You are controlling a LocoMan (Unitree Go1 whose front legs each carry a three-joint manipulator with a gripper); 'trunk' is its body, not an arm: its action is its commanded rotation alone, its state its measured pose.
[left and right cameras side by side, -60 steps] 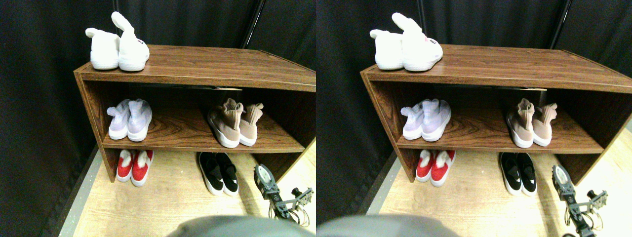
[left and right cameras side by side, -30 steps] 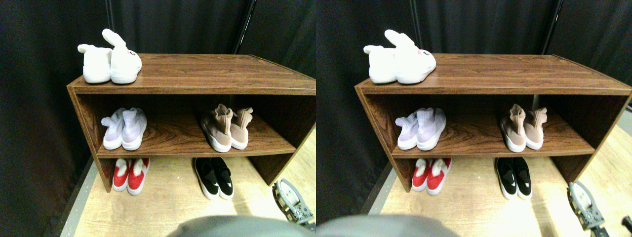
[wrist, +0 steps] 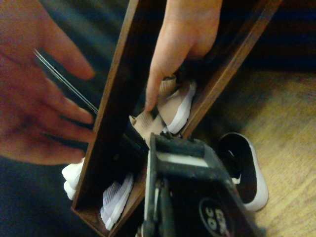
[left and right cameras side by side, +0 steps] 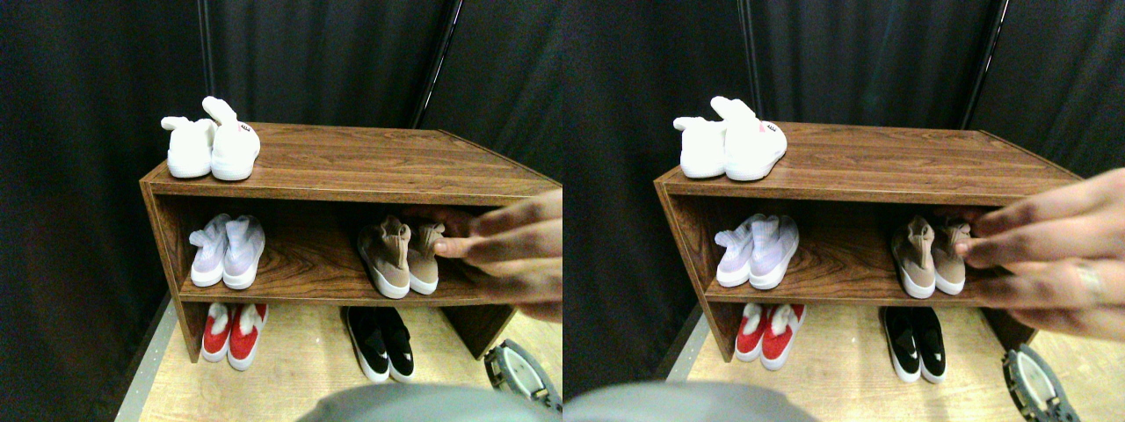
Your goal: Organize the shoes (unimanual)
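You see the tan sneakers (left and right cameras side by side: 400,257) on the middle board of the wooden shelf (left and right cameras side by side: 352,163), where a person's hand (left and right cameras side by side: 514,251) touches them. The 2 black slip-ons (left and right cameras side by side: 381,341) stand on the floor (left and right cameras side by side: 299,374) below. For the right gripper (left and right cameras side by side: 520,376), I cannot tell the jaw state.

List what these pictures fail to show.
- Right gripper: cut off by the stereo view's lower edge; the wrist view shows only the jaw frame, so open or shut is unclear.
- Tan sneakers: a person's blurred hand covers the right shoe.
- Black slip-ons: heels hidden under the shelf.
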